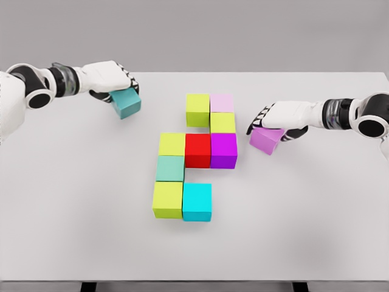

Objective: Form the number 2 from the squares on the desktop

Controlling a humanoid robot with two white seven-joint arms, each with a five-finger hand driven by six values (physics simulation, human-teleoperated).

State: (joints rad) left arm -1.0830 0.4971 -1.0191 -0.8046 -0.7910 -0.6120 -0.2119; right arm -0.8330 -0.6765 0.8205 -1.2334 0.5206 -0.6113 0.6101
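**Head view: both hands closed on cubes, partial figure between them**

Left hand (112,78): the fingers curl down over the top of a teal cube (126,102) and grip it. The cube sits tilted just below and slightly right of the palm. Whether it touches the table (316,219) cannot be told. The left arm enters from the upper left edge, forearm roughly level, wrist pointing right.

Right hand (276,118): the fingers wrap the upper edge of a violet cube (267,139), gripping it. This cube is also skewed and lies directly beneath the fingers. The right arm enters from the right edge, forearm level, hand pointing left toward the cluster.

Between the two hands, well clear of the left and near the right, the placed cubes stand in contact with one another. The top row holds a lime cube (197,109) and a pale pink cube (222,103). Below the pink one is a yellow-green cube (222,123). The middle row reads olive-yellow cube (172,144), red cube (197,150), purple cube (223,150). Under the olive-yellow one sits a sea-green cube (170,168). The bottom row holds a chartreuse cube (168,199) and a cyan cube (197,201).
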